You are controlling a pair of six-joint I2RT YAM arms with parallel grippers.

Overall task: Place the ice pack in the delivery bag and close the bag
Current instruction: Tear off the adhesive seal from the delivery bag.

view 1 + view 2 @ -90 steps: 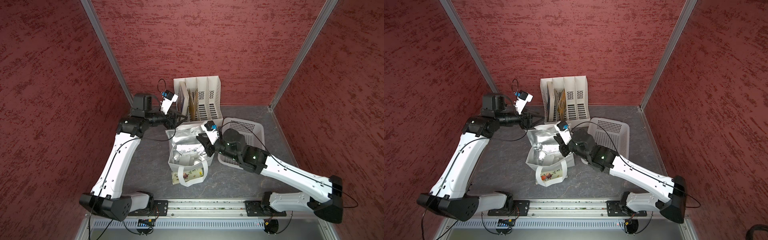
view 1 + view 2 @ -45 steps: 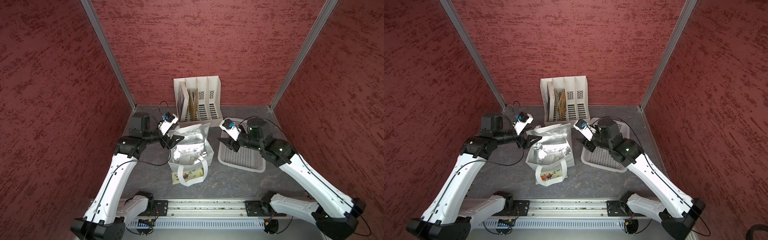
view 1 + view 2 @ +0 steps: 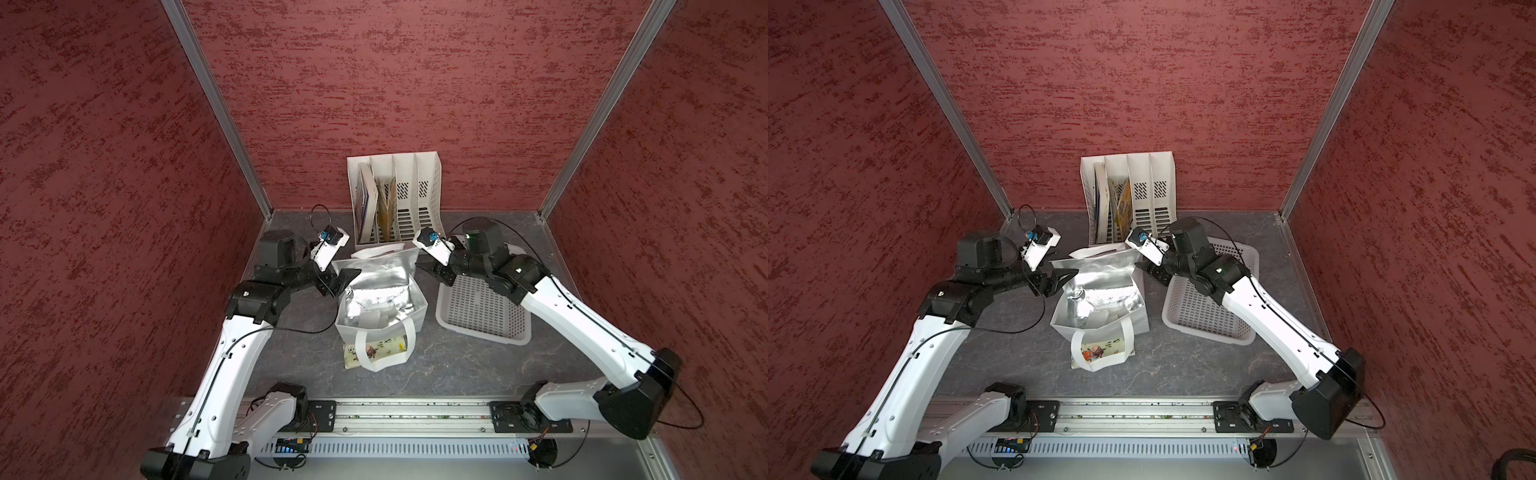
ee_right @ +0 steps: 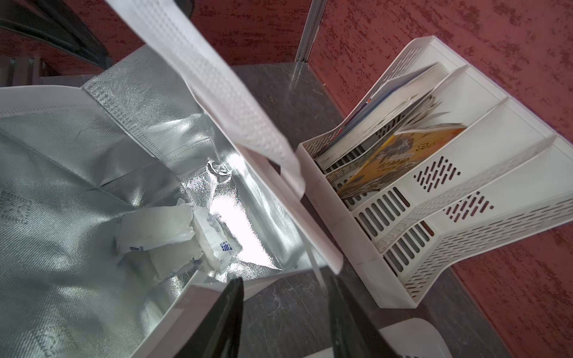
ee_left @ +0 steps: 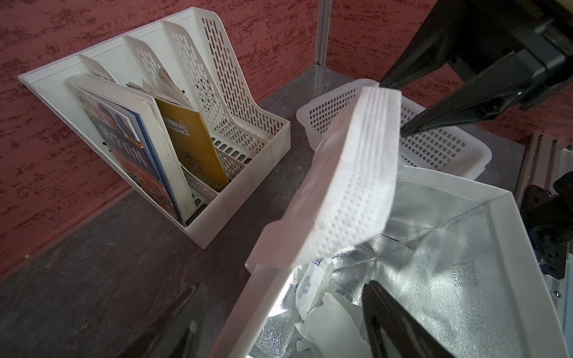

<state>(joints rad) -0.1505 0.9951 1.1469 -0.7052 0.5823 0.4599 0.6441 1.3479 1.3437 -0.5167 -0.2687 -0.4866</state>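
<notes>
The ice pack (image 3: 376,322) lies inside the delivery bag (image 3: 382,276).
In both top views the bag stands open on the counter (image 3: 457,365), the pack on its foil floor. Left wrist: left fingers (image 5: 390,322) spread, astride the bag's rim. Right wrist: right fingers (image 4: 223,325) parted at the bag's edge, holding nothing.

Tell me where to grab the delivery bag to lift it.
Probably the far strap handle: it stands arched above the delivery bag's open mouth, clear on both faces. Come from above, jaws across the flat strap. The near handle droops down the front.
</notes>
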